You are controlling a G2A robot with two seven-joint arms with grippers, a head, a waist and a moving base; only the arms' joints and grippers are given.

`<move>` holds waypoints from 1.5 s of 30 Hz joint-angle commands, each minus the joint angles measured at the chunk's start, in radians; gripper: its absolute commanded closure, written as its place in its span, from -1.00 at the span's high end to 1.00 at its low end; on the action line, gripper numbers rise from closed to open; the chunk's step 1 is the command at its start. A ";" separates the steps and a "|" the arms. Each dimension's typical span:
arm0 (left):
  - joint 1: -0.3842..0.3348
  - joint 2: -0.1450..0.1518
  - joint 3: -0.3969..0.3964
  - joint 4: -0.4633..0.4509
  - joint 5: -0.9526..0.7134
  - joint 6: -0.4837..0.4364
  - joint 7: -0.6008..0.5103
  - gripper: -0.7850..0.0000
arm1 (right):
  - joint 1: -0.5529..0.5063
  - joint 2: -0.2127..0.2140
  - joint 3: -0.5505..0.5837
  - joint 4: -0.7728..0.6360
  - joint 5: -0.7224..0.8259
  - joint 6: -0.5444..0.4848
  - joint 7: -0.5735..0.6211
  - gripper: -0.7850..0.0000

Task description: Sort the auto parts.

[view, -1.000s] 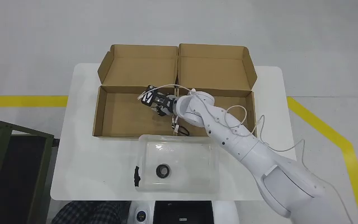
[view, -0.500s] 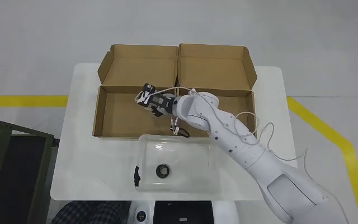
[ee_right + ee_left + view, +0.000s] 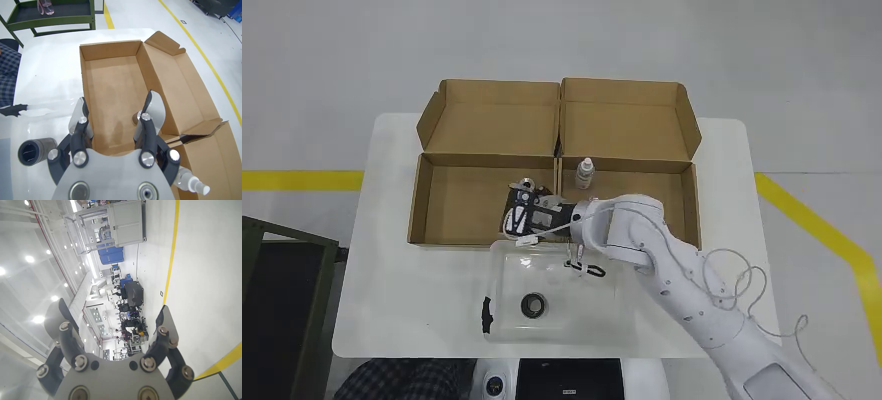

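Table (image 3: pixel 392 280) is the biggest thing on my feed, a white one, with everything else sitting on it. At the back are two open cardboard boxes side by side with their lids flipped up: the left box (image 3: pixel 457 205) and the right box (image 3: pixel 662 185). In front of them is a clear plastic bin (image 3: pixel 592 310).

The pincer is what I'm watching. The right gripper (image 3: pixel 514 212) is over the near corner of the left box, next to the wall it shares with the right box. From its own wrist cam the right gripper (image 3: pixel 116 96) is spread wide and has nothing in it. One finger is lined up over the box's near wall. The other is just beside a small metal cylinder (image 3: pixel 136 117) lying on the box floor, and I honestly can't tell if they're touching. From above, that same cylinder (image 3: pixel 526 184) shows just past the gripper.

The left gripper (image 3: pixel 112 305) is also wide open and empty, pointed out at the room.

Smaller stuff: a little spray bottle (image 3: pixel 585 172) lies in the right box near the shared wall. A bearing sleeve (image 3: pixel 534 303) sits in the bin, and a small black piece (image 3: pixel 485 315) is at the bin's edge on my left.
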 commanded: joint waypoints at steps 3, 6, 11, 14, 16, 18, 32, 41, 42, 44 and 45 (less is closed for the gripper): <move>0.000 0.000 0.000 0.000 0.000 0.000 0.000 1.00 | -0.095 0.024 0.046 -0.115 -0.027 -0.048 -0.005 0.45; 0.000 0.000 0.000 0.000 0.000 0.000 0.000 1.00 | -0.163 0.042 0.076 -0.188 -0.058 -0.082 0.001 0.47; 0.000 0.000 0.000 0.000 0.000 0.000 0.000 1.00 | -0.255 0.065 0.112 -0.272 -0.092 -0.132 0.007 0.47; 0.000 0.000 0.000 0.000 0.000 0.000 0.000 1.00 | -0.301 0.077 0.123 -0.299 -0.111 -0.165 0.007 0.51; 0.000 0.000 0.000 0.000 0.000 0.000 0.000 1.00 | -0.328 0.085 0.130 -0.310 -0.120 -0.188 0.007 0.50; 0.000 0.000 0.000 0.000 0.000 0.000 0.000 1.00 | -0.353 0.092 0.134 -0.318 -0.127 -0.209 0.003 0.49; 0.000 0.000 0.000 0.000 0.000 0.000 0.000 1.00 | -0.419 0.114 0.091 -0.271 -0.200 -0.235 -0.034 0.53; 0.000 0.000 0.000 0.000 0.000 0.000 0.000 1.00 | -0.396 0.114 0.036 -0.194 -0.227 -0.211 -0.056 0.49; 0.000 0.000 0.000 0.000 0.000 0.000 0.000 1.00 | -0.393 0.113 0.031 -0.187 -0.225 -0.212 -0.058 0.48; 0.000 0.000 0.000 0.000 0.000 0.000 0.000 1.00 | -0.386 0.113 0.021 -0.173 -0.224 -0.215 -0.059 0.49; 0.000 0.000 0.000 0.000 0.000 0.000 0.000 1.00 | -0.383 0.113 0.017 -0.167 -0.221 -0.215 -0.061 0.50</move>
